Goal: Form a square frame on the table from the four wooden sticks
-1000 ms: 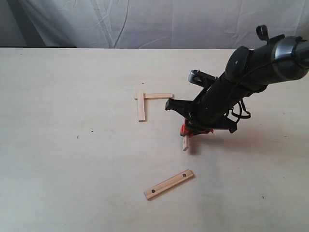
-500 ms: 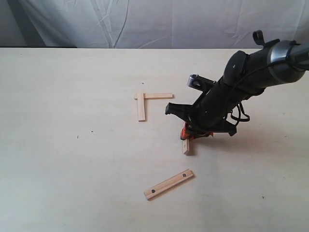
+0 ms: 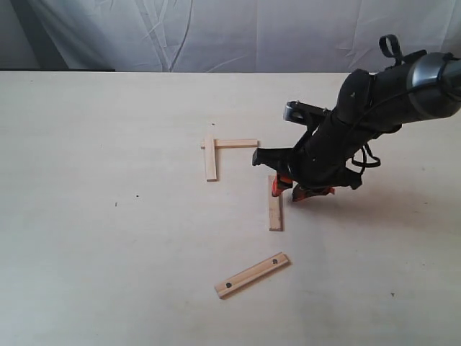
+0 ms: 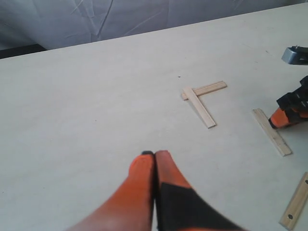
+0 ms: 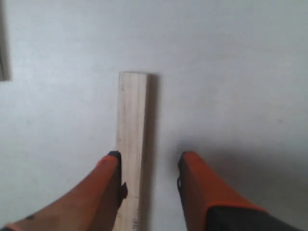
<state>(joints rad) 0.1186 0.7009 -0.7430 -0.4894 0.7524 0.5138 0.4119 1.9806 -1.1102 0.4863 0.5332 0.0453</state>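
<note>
Wrinkled pale grey cloth backdrop (image 3: 216, 32) across the whole far side, with many folds and creases. At its left end a darker grey band (image 3: 29, 36), slanted. Below that, a thin dark strip (image 3: 65, 70) along the bottom of the cloth.

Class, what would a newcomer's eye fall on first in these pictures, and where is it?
The black arm's right gripper, open over one end of a stick lying flat on the table. Farther back and left, an L of two sticks makes one corner; a dotted stick lies alone, slanted, nearest the camera.
</note>
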